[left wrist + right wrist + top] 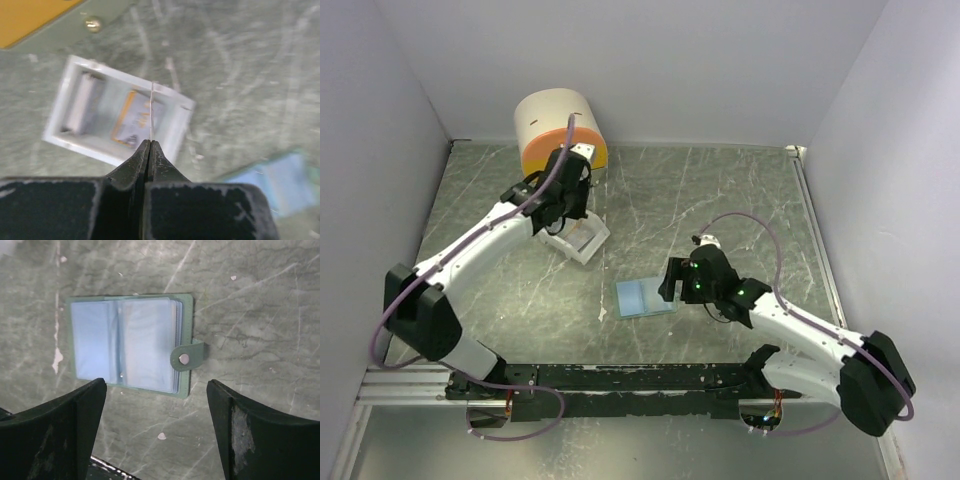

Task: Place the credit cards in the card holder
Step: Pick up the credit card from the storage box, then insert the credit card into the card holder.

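Observation:
The card holder (645, 297) lies open and flat mid-table, pale blue inside (125, 342), with its green clasp tab (187, 357) sticking out on the right. My right gripper (156, 390) hovers open just short of it, nothing between its fingers (80, 410). My left gripper (150, 142) is shut on a credit card (151, 107), seen edge-on as a thin pale line rising from the tips. It hangs over the white box (120, 75), where an orange-edged card (131, 120) lies. In the top view the left gripper (570, 215) is above that box (582, 240).
A big cream cylinder with an orange face (560, 130) stands at the back left, right behind the white box. The card holder shows blurred at the lower right (280, 180) of the left wrist view. White walls close in the table on three sides.

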Available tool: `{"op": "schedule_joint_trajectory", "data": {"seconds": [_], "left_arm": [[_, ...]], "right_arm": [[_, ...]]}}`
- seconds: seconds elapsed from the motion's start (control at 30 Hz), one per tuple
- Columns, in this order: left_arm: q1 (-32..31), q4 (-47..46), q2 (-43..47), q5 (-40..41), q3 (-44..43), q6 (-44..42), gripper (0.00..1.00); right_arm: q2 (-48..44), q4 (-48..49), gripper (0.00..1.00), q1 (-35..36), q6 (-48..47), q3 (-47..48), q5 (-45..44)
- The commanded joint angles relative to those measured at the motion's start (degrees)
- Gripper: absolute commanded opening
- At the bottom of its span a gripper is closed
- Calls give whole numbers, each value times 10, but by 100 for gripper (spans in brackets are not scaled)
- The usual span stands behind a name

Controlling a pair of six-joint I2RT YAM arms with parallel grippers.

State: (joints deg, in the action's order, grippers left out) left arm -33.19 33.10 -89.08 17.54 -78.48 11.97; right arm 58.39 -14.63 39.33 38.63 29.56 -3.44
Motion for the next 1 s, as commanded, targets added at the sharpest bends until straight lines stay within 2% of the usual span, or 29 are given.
{"op": "schedule_joint_trajectory", "data": {"seconds": [0.0, 0.13, 0.27, 0.53, 0.77, 0.97], "left_arm": [[1, -43, 58, -211, 52, 127, 7], [-2, -110, 98, -315, 131, 205, 7], [-27, -200, 135, -351, 216, 287, 7], [-98, -287, 107, -331, 288, 369, 7], [-122, -328, 82, -320, 320, 390, 7], [-122, -330, 79, -299, 338, 391, 7]], "right_arm": [[39, 13, 74, -1, -34, 20, -2], [75, 9, 53, -1, -41, 35, -13], [100, 22, 49, -2, -50, 42, -21], [165, 20, 49, -2, -66, 74, -49], [173, 34, 24, -2, -62, 58, -36], [143, 33, 12, -2, -51, 31, -43]]}}
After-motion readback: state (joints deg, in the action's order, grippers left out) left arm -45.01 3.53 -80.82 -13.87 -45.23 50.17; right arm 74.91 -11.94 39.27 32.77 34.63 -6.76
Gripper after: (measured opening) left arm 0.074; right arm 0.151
